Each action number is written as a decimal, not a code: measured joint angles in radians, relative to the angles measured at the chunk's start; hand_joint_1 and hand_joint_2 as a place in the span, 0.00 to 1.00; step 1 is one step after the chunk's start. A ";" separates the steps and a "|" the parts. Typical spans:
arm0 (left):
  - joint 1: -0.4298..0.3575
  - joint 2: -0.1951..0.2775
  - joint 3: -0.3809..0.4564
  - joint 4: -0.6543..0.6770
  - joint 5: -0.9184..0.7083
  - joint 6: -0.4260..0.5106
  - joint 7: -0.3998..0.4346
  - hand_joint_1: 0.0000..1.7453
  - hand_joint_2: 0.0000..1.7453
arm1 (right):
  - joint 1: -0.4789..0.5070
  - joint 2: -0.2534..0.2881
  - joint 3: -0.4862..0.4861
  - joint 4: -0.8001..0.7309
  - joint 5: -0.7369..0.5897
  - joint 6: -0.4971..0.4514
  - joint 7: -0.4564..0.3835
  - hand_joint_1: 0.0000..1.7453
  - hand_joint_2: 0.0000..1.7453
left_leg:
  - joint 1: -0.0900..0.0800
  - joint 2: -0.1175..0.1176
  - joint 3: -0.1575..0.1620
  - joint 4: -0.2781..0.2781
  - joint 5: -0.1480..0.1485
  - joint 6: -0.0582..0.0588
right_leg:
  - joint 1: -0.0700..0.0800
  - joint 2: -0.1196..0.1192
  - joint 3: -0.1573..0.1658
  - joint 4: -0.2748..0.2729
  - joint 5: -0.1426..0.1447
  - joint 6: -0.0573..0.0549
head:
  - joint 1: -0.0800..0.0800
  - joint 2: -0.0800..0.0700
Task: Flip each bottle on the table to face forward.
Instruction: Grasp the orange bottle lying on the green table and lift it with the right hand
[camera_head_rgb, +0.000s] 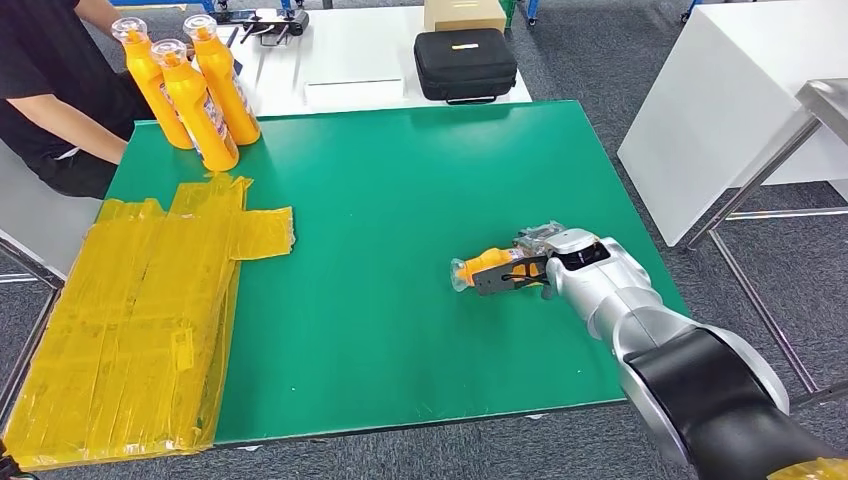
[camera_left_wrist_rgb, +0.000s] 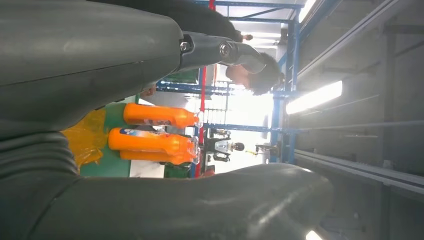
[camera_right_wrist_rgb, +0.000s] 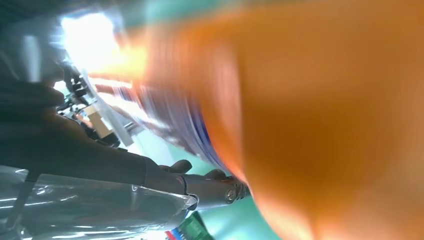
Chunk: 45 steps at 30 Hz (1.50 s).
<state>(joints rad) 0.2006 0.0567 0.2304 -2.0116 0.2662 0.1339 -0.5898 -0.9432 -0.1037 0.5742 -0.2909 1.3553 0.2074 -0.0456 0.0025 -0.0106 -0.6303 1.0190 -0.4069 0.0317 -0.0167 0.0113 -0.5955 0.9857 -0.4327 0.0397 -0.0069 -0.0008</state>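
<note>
One orange bottle (camera_head_rgb: 487, 264) lying flat in R hand (camera_head_rgb: 520, 268), fingers clasped round body; long axis runs cap-first away from wrist.

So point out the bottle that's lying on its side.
The orange bottle in the right hand, near the table's right edge; the three at the far left corner stand upright.
</note>
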 joint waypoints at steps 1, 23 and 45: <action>0.005 -0.007 0.004 -0.007 -0.005 -0.002 0.000 0.00 0.00 | 0.000 0.002 0.002 0.001 0.001 0.004 -0.001 0.00 1.00 | 0.000 0.000 0.000 0.000 0.000 0.000 | 0.000 0.000 0.000 0.000 0.000 0.000 | 0.000 0.000; 0.033 -0.148 0.082 -0.076 -0.087 -0.108 0.028 0.00 0.00 | -0.012 -0.022 0.012 0.021 -0.029 0.158 0.019 1.00 1.00 | 0.000 -0.001 0.001 0.000 0.000 0.000 | 0.000 -0.001 0.001 0.000 0.000 0.000 | 0.000 0.000; 0.020 -0.196 0.095 -0.077 -0.103 -0.161 0.099 0.00 0.00 | -0.016 -0.057 -0.079 0.023 -0.220 0.143 -0.089 1.00 1.00 | 0.000 0.000 0.002 0.000 0.000 0.000 | 0.000 0.000 0.002 0.000 0.000 0.000 | 0.000 0.000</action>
<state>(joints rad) 0.2208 -0.1393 0.3255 -2.0882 0.1631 -0.0273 -0.4909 -0.9587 -0.1607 0.4948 -0.2678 1.1348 0.3502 -0.1342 0.0020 -0.0108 -0.6286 1.0190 -0.4071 0.0319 -0.0169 0.0110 -0.5934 0.9853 -0.4326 0.0398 -0.0068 -0.0008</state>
